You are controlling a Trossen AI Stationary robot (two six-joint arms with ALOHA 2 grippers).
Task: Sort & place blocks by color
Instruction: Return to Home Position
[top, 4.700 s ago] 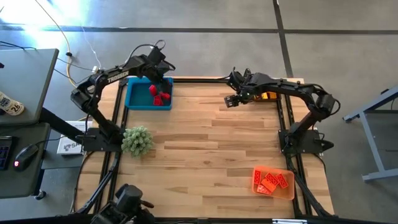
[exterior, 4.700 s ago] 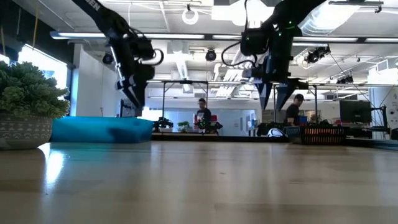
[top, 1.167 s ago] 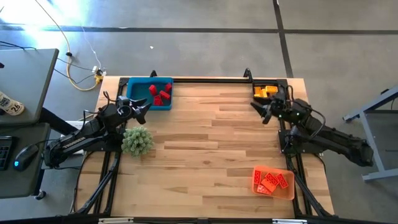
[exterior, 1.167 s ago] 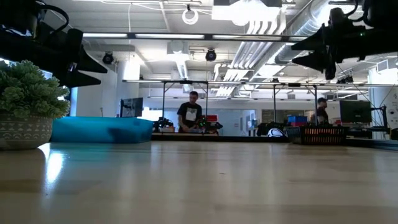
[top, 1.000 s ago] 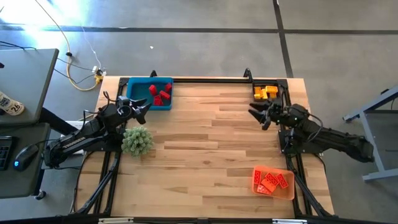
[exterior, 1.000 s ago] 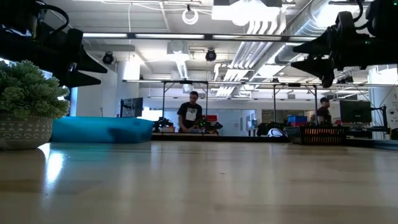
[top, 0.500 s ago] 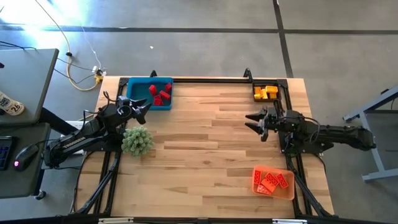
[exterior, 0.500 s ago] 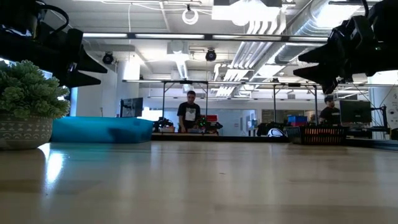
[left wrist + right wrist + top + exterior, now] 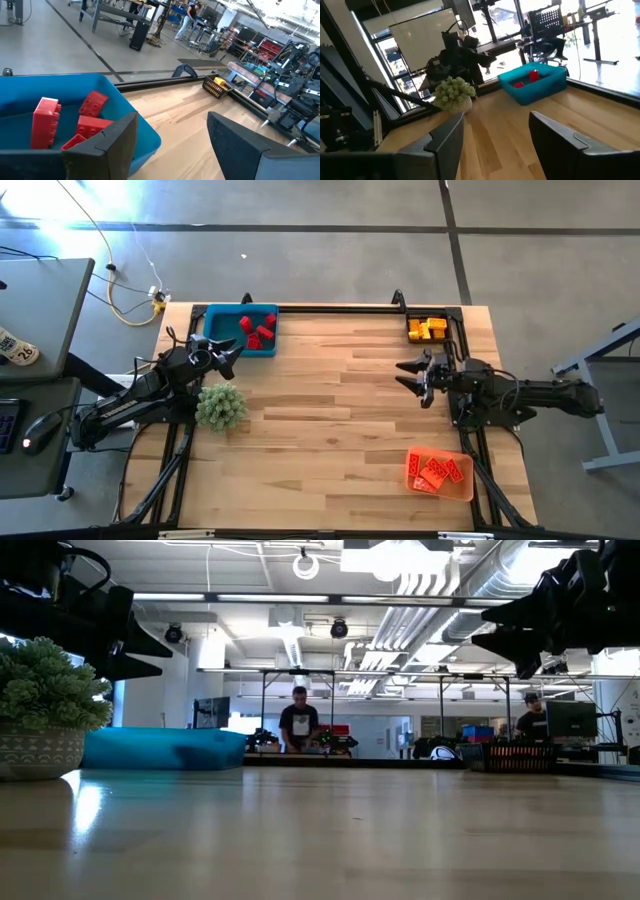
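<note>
In the low view the blue bin's (image 9: 165,748) near wall hides whatever lies inside. From above, the yellow blocks (image 9: 430,329) in the black bin (image 9: 407,332) are too small to count — the left wrist view cuts the blue bin off at its edge.

Potted plant (image 9: 221,406) on table (image 9: 330,420); person (image 9: 299,725) standing in room behind.
</note>
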